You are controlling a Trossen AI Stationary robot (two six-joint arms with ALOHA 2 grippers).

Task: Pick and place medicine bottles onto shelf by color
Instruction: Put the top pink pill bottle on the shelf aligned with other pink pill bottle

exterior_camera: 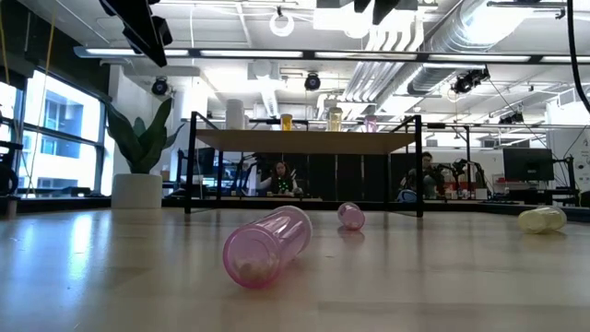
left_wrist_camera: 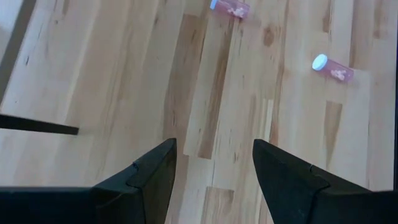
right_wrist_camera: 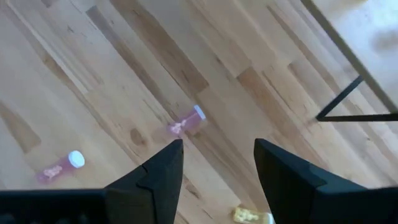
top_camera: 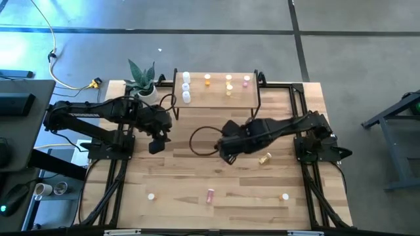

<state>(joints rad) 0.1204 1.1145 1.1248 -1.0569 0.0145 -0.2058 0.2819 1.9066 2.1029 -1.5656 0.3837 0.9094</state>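
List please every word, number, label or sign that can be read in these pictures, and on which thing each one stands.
No text can be read in any view.
Pink bottle lying on the table: no label legible.
Bottles on the shelf: too small to read.
Yellow bottle near the right arm: no print visible.
Screens in the room behind: too blurred to read.

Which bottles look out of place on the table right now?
Several lie toppled on the table rather than on the shelf: a pink bottle near the front edge, a yellow bottle beside the right gripper. Nothing looks spilled.
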